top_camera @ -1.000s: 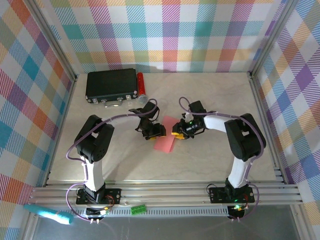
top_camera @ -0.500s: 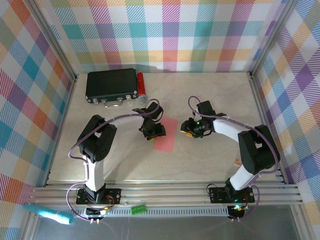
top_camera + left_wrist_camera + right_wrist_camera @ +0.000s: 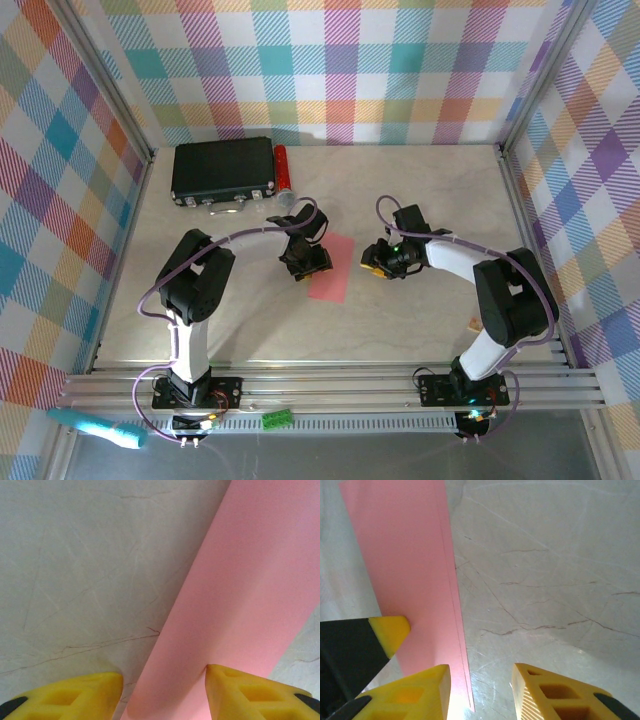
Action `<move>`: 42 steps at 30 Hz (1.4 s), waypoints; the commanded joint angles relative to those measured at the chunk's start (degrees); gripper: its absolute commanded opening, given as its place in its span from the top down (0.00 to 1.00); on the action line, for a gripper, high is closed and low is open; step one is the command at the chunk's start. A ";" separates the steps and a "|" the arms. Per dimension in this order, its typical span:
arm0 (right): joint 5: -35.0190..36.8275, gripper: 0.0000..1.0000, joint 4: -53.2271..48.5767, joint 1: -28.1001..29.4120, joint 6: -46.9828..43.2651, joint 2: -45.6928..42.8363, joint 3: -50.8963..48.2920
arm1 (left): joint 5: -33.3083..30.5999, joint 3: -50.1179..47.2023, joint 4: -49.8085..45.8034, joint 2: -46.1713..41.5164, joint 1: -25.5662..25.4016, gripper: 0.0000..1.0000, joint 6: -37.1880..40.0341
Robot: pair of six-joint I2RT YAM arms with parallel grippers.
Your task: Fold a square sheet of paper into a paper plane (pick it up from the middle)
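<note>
Left end effector [image 3: 164, 676] spread | right end effector [image 3: 481, 675] spread | pink sheet [image 3: 332, 272] x1 | box [image 3: 222, 170] x1

Bare table [image 3: 545, 555] lies open between and ahead of the right gripper [image 3: 480, 677] fingertips. Just outside one fingertip lie the folded pink sheet [image 3: 405, 560] and the left gripper [image 3: 164, 677], whose fingertips straddle that sheet's edge. The black box [image 3: 222, 168] and red cylinder [image 3: 282, 168] stand well beyond them.

in the left wrist view the square sheet of paper [image 3: 240, 595] runs off the top.
</note>
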 commanded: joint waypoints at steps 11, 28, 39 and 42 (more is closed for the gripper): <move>0.79 0.62 -0.14 -0.09 -0.63 -0.58 -1.42 | -1.45 -2.92 -2.78 12.06 -2.95 0.48 1.81; 0.44 0.62 0.66 -0.09 -0.28 -0.56 -1.52 | -0.66 0.34 -3.41 14.01 -3.04 0.48 4.38; -2.94 0.66 2.82 0.07 -0.39 1.64 -1.03 | -0.74 1.51 -4.27 14.96 -3.13 0.47 5.07; -4.14 0.69 3.66 0.39 -0.51 2.17 -0.95 | -0.75 1.72 -4.29 15.41 -3.11 0.47 4.67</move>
